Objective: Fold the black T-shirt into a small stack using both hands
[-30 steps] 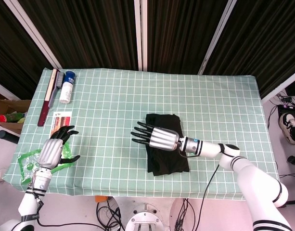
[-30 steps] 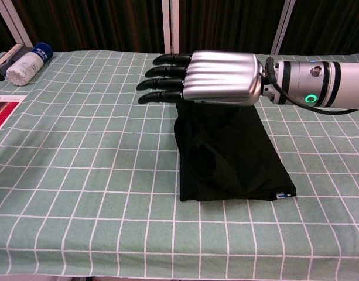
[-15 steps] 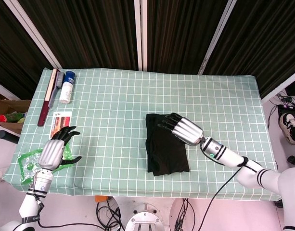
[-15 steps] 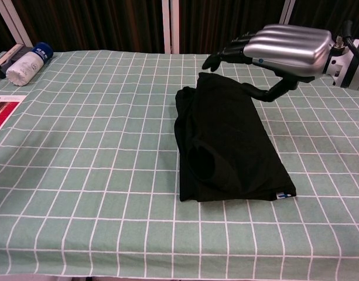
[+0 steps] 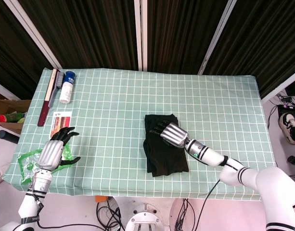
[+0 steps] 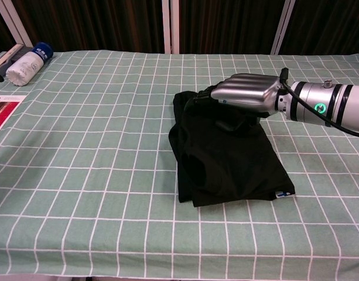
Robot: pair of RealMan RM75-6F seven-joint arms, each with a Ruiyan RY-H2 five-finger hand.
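Looking near edge first, we see the left hand (image 5: 55, 150) low at the table's front-left corner; fingers spread apart, holding nothing, hovering over a crumpled green plastic bag (image 5: 28, 163); just beyond it lies a small printed card (image 5: 60, 123).

Mid-table we have the black T-shirt (image 6: 226, 158), folded into a narrow rectangle on the green checked tablecloth (image 5: 113, 110), long side running front to back; a small tag shows at its near right corner; its far left edge is bunched up.

We see the right hand (image 6: 246, 93) palm-down on the shirt's far half, fingers (image 5: 158, 128) reaching toward the far left corner; fingertips sink into the dark fabric, so we cannot tell whether it pinches cloth or only presses on it.

Far left corner: a white bottle with a blue cap (image 5: 67, 87), a brush (image 5: 52, 85) beside it, and a dark red stick (image 5: 44, 109) nearer us.
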